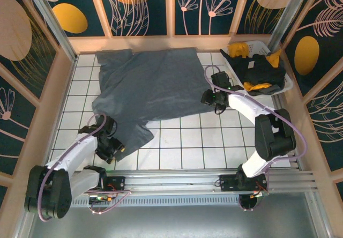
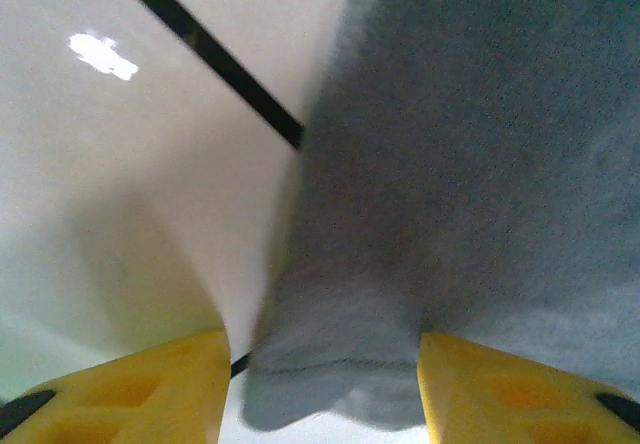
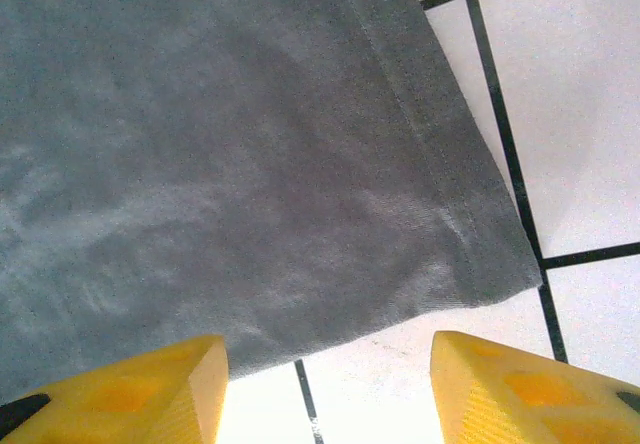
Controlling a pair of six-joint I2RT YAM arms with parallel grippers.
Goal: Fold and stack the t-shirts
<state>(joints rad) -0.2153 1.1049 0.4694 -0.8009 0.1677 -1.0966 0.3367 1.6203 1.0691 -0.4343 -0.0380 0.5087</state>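
Observation:
The slate grey-blue t-shirt lies spread flat over several white tiles. My left gripper sits low at the shirt's near-left sleeve. In the left wrist view, the gripper is open, and the sleeve hem lies between its yellow fingers, touching the right one. My right gripper hovers at the shirt's right edge. In the right wrist view that gripper is open, with bare tile between its fingertips and the shirt's hemmed corner just ahead. A black t-shirt and a mustard one lie heaped in the basket.
The white plastic basket stands at the back right corner, close behind the right arm. Wooden walls with patterned panels enclose the tiled floor. A metal rail with the arm bases runs along the near edge.

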